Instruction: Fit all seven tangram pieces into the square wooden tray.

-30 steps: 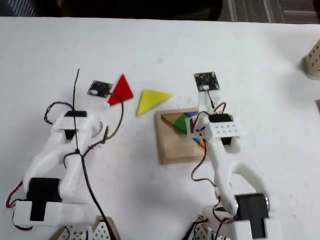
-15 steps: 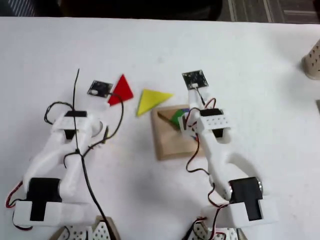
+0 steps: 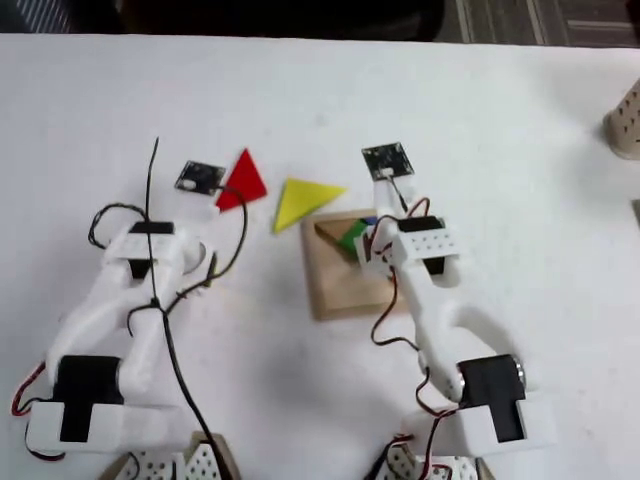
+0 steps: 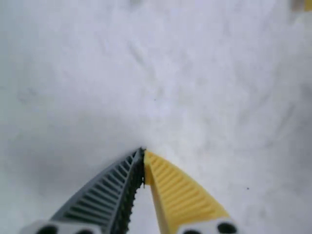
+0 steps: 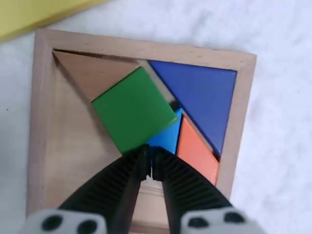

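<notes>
The square wooden tray (image 3: 335,288) lies mid-table. It holds a green square (image 5: 134,109), a dark blue triangle (image 5: 202,95), a light blue piece (image 5: 165,138), an orange piece (image 5: 197,152) and a wood-coloured triangle (image 5: 87,73). My right gripper (image 5: 150,157) is shut and empty, its tips at the green square's near corner; from above it (image 3: 366,240) sits over the tray. A yellow triangle (image 3: 305,198) and a red triangle (image 3: 240,180) lie on the table left of the tray. My left gripper (image 4: 143,154) is shut and empty over bare table, well in front of the red triangle (image 3: 213,208).
A beige perforated cup (image 3: 625,120) stands at the right edge. The tray's left part (image 5: 68,156) is bare wood. White table surface stretches behind the pieces to the far edge (image 3: 320,40).
The right gripper swung left over the tray, and the tray slid slightly left with it. Almost nothing moved in the last half second. The left arm stayed still.
</notes>
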`<state>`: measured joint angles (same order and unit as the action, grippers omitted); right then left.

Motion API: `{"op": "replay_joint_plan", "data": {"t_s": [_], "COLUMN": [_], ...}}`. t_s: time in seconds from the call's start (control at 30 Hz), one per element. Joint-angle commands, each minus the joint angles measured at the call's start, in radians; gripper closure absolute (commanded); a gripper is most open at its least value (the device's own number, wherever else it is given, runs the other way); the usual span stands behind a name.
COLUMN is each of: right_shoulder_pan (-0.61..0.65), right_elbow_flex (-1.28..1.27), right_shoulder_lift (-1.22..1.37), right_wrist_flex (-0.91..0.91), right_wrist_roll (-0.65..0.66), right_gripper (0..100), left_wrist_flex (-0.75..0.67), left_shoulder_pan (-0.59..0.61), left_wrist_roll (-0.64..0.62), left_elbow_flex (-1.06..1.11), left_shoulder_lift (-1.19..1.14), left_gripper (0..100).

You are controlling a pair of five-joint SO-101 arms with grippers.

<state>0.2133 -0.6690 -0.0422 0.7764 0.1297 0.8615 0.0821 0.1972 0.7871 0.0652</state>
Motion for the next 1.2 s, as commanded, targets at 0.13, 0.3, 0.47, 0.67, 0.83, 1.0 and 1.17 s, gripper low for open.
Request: {"op": "replay_joint_plan", "data": {"t_s": [0.13, 0.3, 0.47, 0.67, 0.83, 1.0, 1.17], "right_shoulder_pan": [-0.056, -0.084, -0.064, 0.024, 0.030, 0.015, 0.024], "right_elbow_flex": [0.029, 0.028, 0.029, 0.029, 0.029, 0.061, 0.115], "right_shoulder_lift": [-0.021, -0.048, -0.154, -0.255, -0.140, -0.005, 0.038], "right_wrist_flex": [0.038, 0.068, 0.090, 0.081, 0.027, -0.091, -0.082], "right_wrist_roll": [0.046, 0.046, 0.012, -0.046, -0.048, -0.041, -0.046], "right_gripper": [97.9, 97.9, 97.9, 97.9, 97.9, 97.9, 97.9], "left_wrist_flex": [-0.017, -0.017, -0.018, -0.018, -0.018, -0.018, -0.018], "left_shoulder_pan": [0.015, 0.015, 0.012, 0.015, 0.015, 0.016, 0.016], "left_wrist_roll": [0.011, 0.011, 0.011, 0.011, 0.011, 0.011, 0.011], "left_elbow_flex": [-0.017, -0.017, -0.017, -0.017, -0.017, -0.017, -0.017], "left_shoulder_lift": [0.039, 0.039, 0.039, 0.039, 0.038, 0.038, 0.036], "left_gripper": [98, 98, 98, 98, 98, 98, 98]}}
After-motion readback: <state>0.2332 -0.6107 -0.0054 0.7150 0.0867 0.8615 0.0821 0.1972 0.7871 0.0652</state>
